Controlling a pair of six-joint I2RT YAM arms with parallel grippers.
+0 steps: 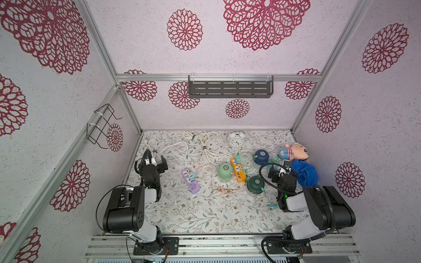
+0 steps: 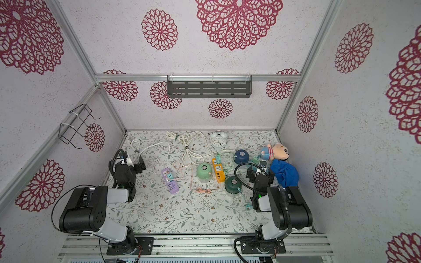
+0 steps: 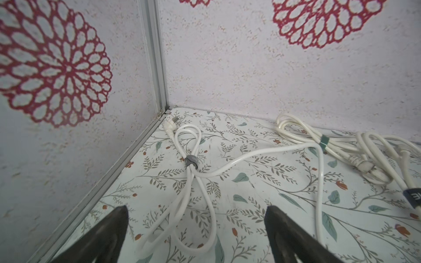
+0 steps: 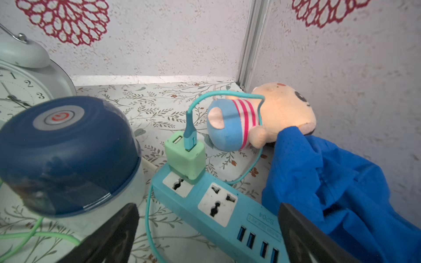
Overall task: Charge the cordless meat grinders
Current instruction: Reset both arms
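Observation:
Three cordless meat grinders stand right of the table's middle in both top views: mint green [image 1: 225, 170] [image 2: 204, 170], navy blue [image 1: 261, 156] [image 2: 241, 156] and dark green [image 1: 255, 184] [image 2: 232, 184]. My right gripper [image 1: 281, 169] [image 4: 208, 206] is open above a blue power strip [image 4: 227, 211], just right of the navy grinder [image 4: 68, 154], whose button shows a red symbol. A mint adapter [image 4: 184, 157] with a teal cable [image 4: 148, 216] sits in that strip. My left gripper [image 1: 156, 160] [image 3: 197, 208] hangs open and empty over a white cord [image 3: 193, 182] at the far left.
An orange power strip [image 1: 238, 170] lies between the grinders, a purple one [image 1: 191, 181] further left. A white alarm clock [image 1: 236, 140], bundled white cords [image 1: 205, 145], a plush toy [image 1: 293, 151] and a blue cloth [image 1: 305, 173] crowd the back and right. A pink cable [image 1: 224, 190] lies mid-table.

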